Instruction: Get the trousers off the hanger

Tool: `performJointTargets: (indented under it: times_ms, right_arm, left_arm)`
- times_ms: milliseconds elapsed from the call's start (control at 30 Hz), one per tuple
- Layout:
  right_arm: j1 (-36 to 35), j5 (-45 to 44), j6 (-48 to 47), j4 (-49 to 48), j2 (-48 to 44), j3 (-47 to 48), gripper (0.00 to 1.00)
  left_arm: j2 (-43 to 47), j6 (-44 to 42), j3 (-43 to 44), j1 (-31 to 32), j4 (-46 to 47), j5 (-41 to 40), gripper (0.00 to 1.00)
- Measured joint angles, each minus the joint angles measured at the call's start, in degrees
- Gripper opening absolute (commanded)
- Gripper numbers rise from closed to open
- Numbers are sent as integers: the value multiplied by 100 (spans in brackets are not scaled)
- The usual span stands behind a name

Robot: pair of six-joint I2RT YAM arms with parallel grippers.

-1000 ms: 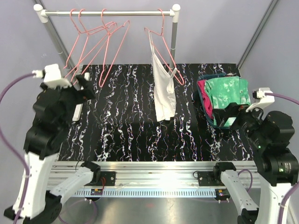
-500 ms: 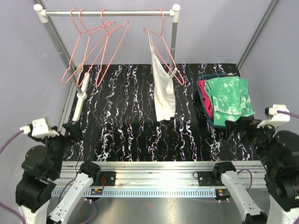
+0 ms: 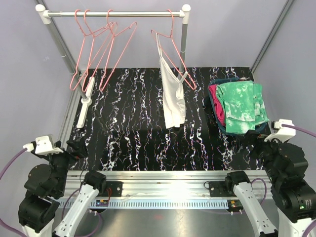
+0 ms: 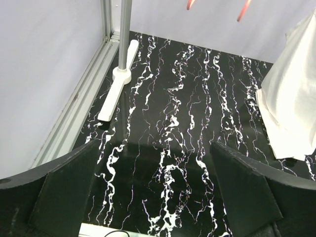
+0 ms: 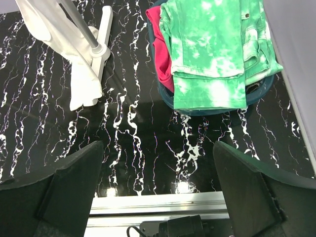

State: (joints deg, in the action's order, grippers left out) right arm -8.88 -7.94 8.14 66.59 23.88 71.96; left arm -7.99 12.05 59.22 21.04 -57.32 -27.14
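Green-and-white tie-dye trousers (image 3: 242,106) lie folded on top of the clothes in the basket at the right, on no hanger; the right wrist view shows them (image 5: 212,49) just ahead. Several empty pink hangers (image 3: 98,54) hang at the left of the rail. One more pink hanger (image 3: 173,47) carries a white strappy top (image 3: 174,98). My left gripper (image 3: 78,147) hovers well above the table at the near left corner, open and empty (image 4: 153,187). My right gripper (image 3: 252,140) hovers well above the table at the near right, open and empty (image 5: 158,192), short of the basket.
The teal basket (image 5: 217,111) also holds a pink garment (image 3: 216,106). The white rack stands on two floor feet (image 3: 84,106) (image 5: 101,44), with its rail (image 3: 138,14) across the back. The white top (image 4: 291,108) hangs down near the table's middle.
Both arms have dropped and pulled back to the near edge; a second ago the left was raised by the empty hangers and the right by the basket. The empty hangers swing slightly.
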Motion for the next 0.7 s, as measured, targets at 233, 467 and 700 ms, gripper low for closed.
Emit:
performJointTargets:
  times_ms: [233,467,700]
  right_arm:
    - [0,85,24,-302,0,-273,99]
    - [-2,203,4,-590,-4,-522,100]
    - [-2,297,-28,-841,-85,-575,100]
  left_arm:
    - [0,2,-186,0,70,92,99]
    - [0,2,-251,0,107,190,99]
    - [0,48,-273,0,170,105,99]
